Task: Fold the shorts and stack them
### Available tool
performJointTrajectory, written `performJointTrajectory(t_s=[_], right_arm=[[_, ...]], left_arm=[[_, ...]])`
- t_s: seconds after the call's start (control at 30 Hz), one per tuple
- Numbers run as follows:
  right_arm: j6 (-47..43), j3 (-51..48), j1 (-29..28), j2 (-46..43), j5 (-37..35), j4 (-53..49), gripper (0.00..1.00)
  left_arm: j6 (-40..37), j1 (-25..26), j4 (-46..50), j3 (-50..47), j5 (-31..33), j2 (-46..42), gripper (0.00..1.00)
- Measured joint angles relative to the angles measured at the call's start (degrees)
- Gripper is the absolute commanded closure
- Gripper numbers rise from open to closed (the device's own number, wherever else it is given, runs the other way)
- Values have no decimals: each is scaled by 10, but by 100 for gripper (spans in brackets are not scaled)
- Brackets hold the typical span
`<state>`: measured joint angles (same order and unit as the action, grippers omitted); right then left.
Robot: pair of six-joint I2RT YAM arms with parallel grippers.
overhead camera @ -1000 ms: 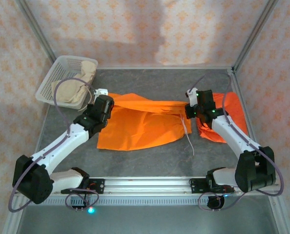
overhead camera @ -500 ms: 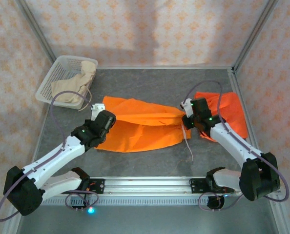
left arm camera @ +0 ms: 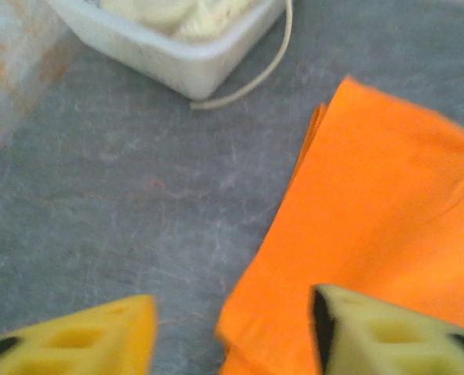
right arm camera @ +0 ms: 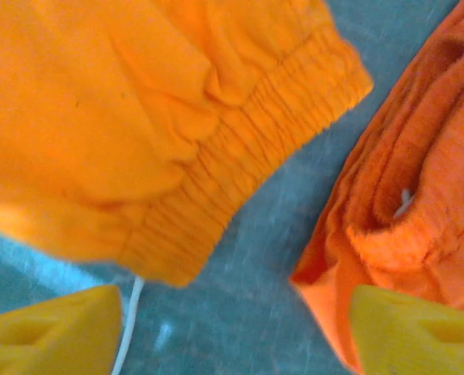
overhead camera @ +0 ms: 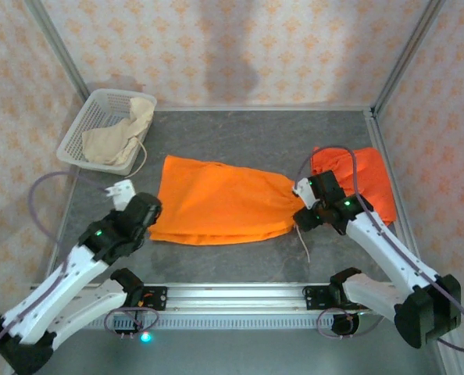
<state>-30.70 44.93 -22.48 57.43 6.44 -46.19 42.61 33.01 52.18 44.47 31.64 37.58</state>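
Observation:
A bright orange pair of shorts (overhead camera: 216,203) lies folded flat in the middle of the table, its gathered waistband (right arm camera: 240,156) pointing right. My left gripper (overhead camera: 123,190) is open at its left edge, and the near left corner of the cloth (left arm camera: 380,211) lies between the yellow fingers (left arm camera: 83,336), untouched. My right gripper (overhead camera: 301,194) is open beside the waistband, over bare table (right arm camera: 255,258). A second orange pair of shorts (overhead camera: 365,183) lies folded at the right (right arm camera: 419,172). The cream-beige shorts (overhead camera: 119,137) sit in the basket.
The white mesh basket (overhead camera: 91,125) stands at the back left, and a cream drawstring (left arm camera: 255,74) hangs over its wall (left arm camera: 177,62). A white drawstring (overhead camera: 304,238) trails from the folded shorts toward the near edge. A metal frame rail (overhead camera: 388,164) runs along the right side.
Both grippers have opened and let go of the orange shorts, which now lie folded flat. Both arms have drawn back toward the near edge, the left arm farther.

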Motion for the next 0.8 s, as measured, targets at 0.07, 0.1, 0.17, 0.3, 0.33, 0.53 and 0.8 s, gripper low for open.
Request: performJointTrajectory(t_s=[0.07,0.1,0.17,0.3,0.33,0.53,0.8], right_arm=[[-7,6,0,-28,10,-34,13],[-5,13,0,-43,18,-45,10],[11,33,0,-71,53,-52,5],[119,50,0,-98,150,22,2],[165,47,0,-94,175,56,1],[439,18,0,4,264,232,0],[634,-71,0,88,297,327,0]], left_arm=[[6,0,-2,20,1,-66,0],[4,0,-5,30,1,-90,0],[-4,0,-19,47,-3,-120,0],[-17,0,-50,58,-46,-67,0],[-20,0,-59,60,-63,-32,0],[-15,0,-148,51,-172,145,0],[31,-11,-248,-3,-277,261,0]])
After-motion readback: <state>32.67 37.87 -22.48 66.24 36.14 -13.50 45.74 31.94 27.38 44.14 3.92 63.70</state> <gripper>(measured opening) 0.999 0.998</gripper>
